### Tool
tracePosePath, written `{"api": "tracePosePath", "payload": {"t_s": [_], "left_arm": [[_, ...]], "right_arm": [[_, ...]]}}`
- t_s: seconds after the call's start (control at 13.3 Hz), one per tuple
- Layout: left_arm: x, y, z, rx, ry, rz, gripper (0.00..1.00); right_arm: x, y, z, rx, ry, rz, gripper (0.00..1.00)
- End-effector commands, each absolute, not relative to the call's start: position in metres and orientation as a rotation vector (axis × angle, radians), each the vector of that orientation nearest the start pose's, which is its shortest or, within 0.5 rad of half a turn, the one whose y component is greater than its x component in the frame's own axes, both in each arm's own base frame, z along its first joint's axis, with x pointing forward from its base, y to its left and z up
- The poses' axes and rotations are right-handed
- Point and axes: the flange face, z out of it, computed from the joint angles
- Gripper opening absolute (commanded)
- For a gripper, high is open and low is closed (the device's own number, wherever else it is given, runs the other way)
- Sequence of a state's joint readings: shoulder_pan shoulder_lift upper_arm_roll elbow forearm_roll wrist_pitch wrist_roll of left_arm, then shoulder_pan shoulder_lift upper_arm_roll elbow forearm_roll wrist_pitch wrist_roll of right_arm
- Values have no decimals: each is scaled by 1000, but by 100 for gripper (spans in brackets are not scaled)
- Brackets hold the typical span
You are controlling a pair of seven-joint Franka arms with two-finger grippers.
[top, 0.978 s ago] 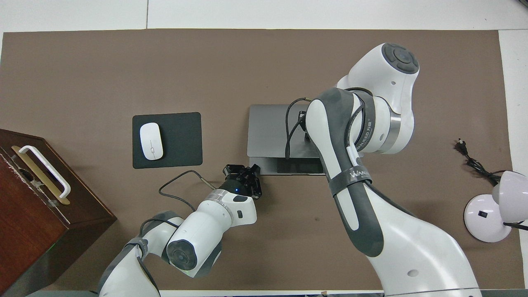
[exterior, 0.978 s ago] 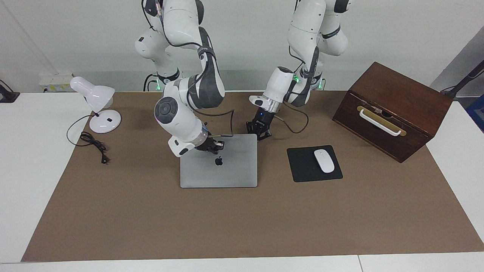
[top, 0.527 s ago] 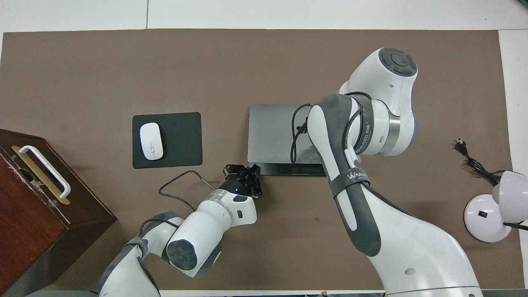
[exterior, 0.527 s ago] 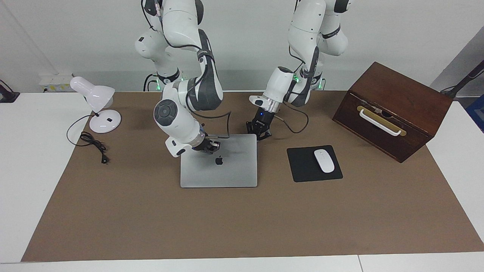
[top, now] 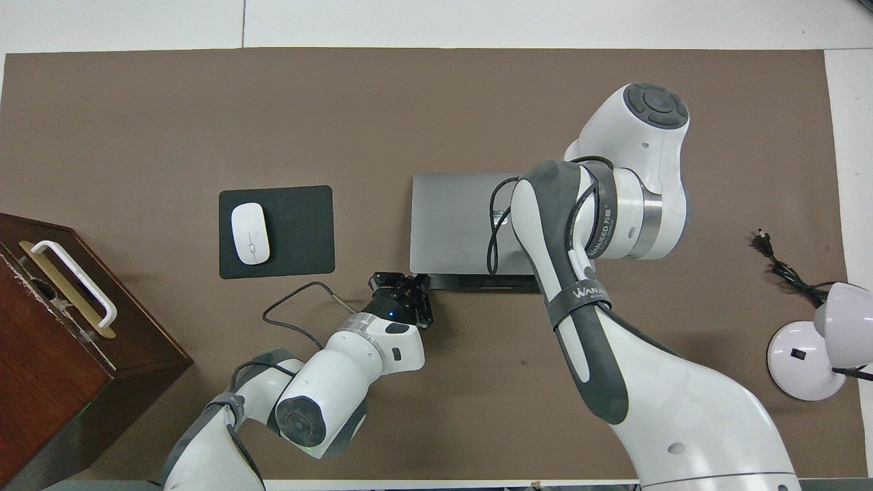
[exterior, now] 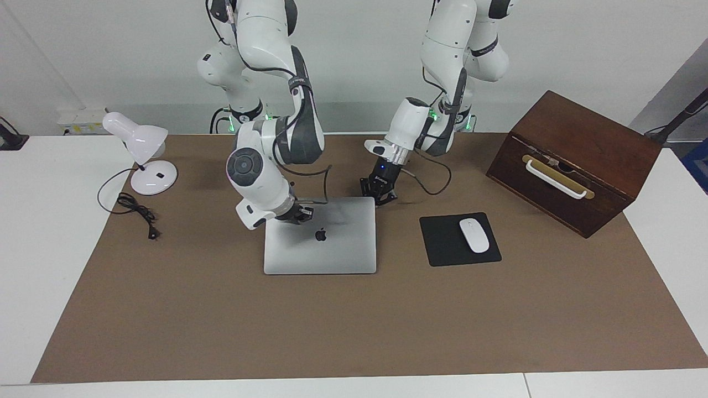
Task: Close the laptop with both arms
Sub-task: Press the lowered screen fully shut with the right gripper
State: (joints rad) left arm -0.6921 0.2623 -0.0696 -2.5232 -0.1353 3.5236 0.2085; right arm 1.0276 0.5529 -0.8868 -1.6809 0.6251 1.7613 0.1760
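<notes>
The silver-grey laptop (exterior: pixel 332 246) lies in the middle of the brown mat, its lid with the black apple logo almost flat. In the overhead view only a thin dark strip shows under the laptop (top: pixel 447 218) at the edge nearer the robots. My right gripper (exterior: pixel 297 213) is shut and rests on the lid near that edge, on the right arm's side of the logo. My own forearm hides it from overhead. My left gripper (exterior: pixel 379 193) (top: pixel 404 292) is shut and stands low at the laptop's corner nearest the left arm's base, holding nothing.
A black mouse pad (exterior: pixel 442 246) with a white mouse (exterior: pixel 474 235) lies beside the laptop toward the left arm's end. A dark wooden box (exterior: pixel 575 160) with a white handle stands at that end. A white desk lamp (exterior: pixel 145 160) and its cord (exterior: pixel 135 213) are at the right arm's end.
The lid has come down further: the dark strip of the base has narrowed. My right gripper has slid along the lid mostly sideways, toward the lamp's end. The left arm has not moved.
</notes>
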Motion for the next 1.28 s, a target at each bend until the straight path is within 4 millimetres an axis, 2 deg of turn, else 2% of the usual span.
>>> {"api": "tracePosePath", "payload": {"t_s": [0.0,0.53,1.2], "left_arm": [[363,-323,230,-2940,1209,-987,0],[360,-328,231,-2942,1220,-986,0],[367,-334,236,-2947,1214,-990,0]], "right_arm": [[592,199,357,-2975,293,420,0],[588,202,352,-2992,280,430,0],[579,200,332,-3004,287,450,0]]}}
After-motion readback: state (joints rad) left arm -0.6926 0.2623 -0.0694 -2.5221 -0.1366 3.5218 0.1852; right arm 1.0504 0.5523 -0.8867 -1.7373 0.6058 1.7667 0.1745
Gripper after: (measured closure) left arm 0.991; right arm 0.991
